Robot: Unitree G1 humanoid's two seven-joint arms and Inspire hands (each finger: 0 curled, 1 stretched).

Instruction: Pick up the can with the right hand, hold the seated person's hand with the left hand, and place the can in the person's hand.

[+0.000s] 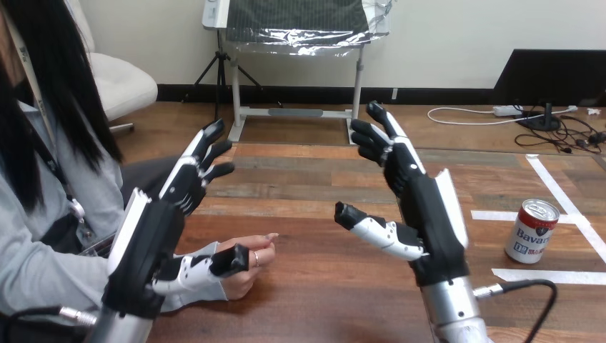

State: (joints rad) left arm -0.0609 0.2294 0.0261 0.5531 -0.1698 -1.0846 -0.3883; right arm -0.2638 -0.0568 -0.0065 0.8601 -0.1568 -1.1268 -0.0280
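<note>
The can (pixel 532 231) stands upright on the wooden table (pixel 314 293), apart from the wide-open right hand (pixel 427 207); the left hand (pixel 154 236), also wide, is near the person's hand (pixel 246 270).

Bare tabletop (pixel 487 246) between right hand (pixel 429 214) and can (pixel 532 230); left hand (pixel 154 239) overlaps person's hand (pixel 246 266), crowding it.
</note>
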